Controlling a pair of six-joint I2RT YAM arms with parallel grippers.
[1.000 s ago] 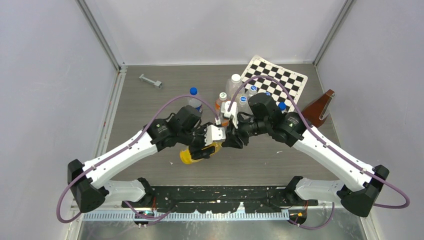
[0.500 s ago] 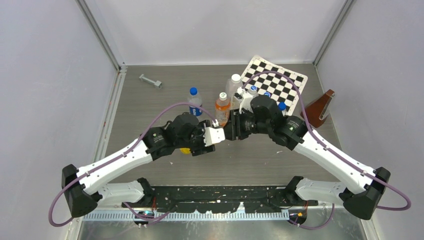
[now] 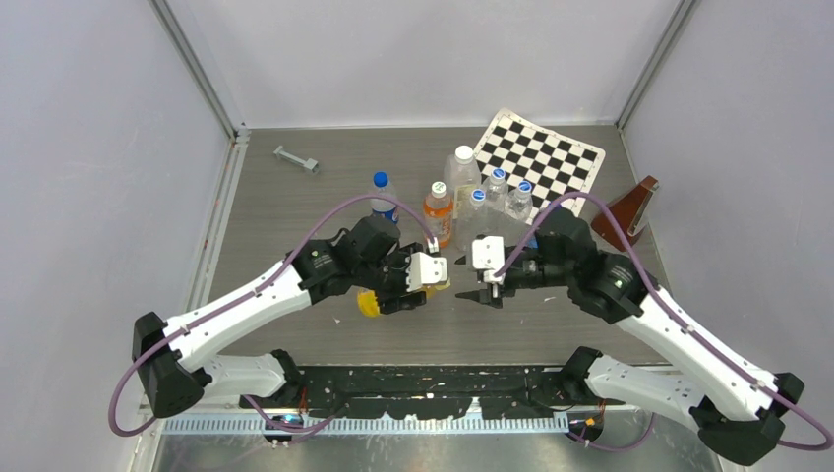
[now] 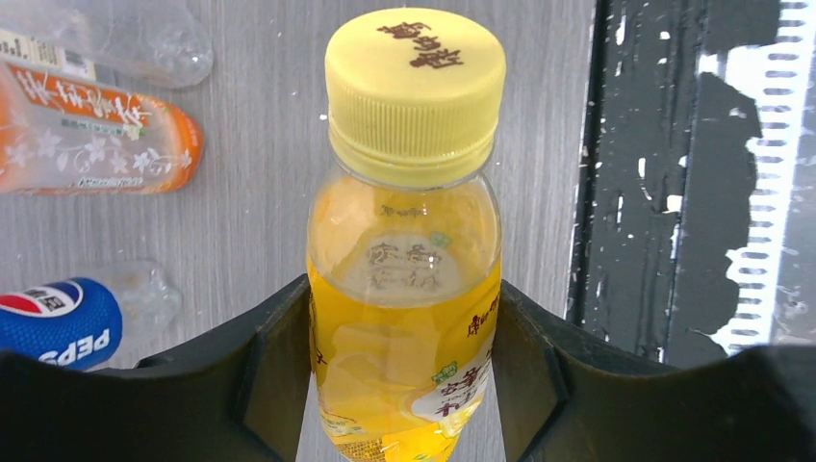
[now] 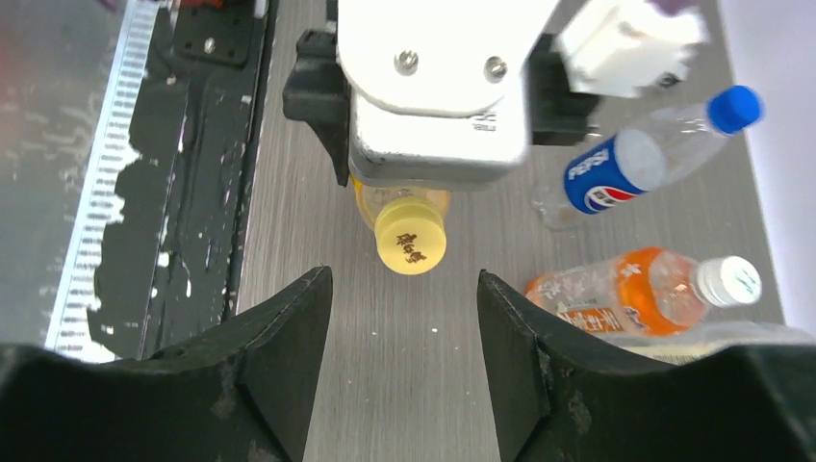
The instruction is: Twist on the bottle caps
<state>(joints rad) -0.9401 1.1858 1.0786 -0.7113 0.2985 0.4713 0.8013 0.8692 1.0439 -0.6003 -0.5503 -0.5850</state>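
Top external view has the grey table [image 3: 295, 226] filling the middle, with the left arm [image 3: 246, 300] and the right arm [image 3: 669, 324] both reaching inward so that their ends face each other near the centre. At the far right of the table lies a checkerboard [image 3: 551, 157], with a brown wedge [image 3: 629, 211] beside it, and a small metal piece [image 3: 295, 157] lies at the far left.

A row of bottles stands upright between the arms and the board. It consists of the Pepsi bottle [image 3: 384, 202], an orange drink bottle [image 3: 438, 211], a tall clear bottle [image 3: 462, 167] and a few small clear bottles [image 3: 497, 187]. The Pepsi bottle stands apart from both arms, and the blue cap [image 3: 380, 180] sits on its neck.

The left gripper [image 4: 404, 327] is clamped on the juice bottle [image 4: 404, 289], one finger on each side of its body just below the shoulder. That bottle is held on its side, with its top pointing toward the right arm. The yellow cap [image 4: 416, 82] sits on its neck, though whether it is screwed down tight cannot be told.

The right gripper [image 5: 399, 337] has its fingers spread apart with nothing between them. In its own camera the yellow cap lies just beyond the fingertips, in line with the gap and not touching them.
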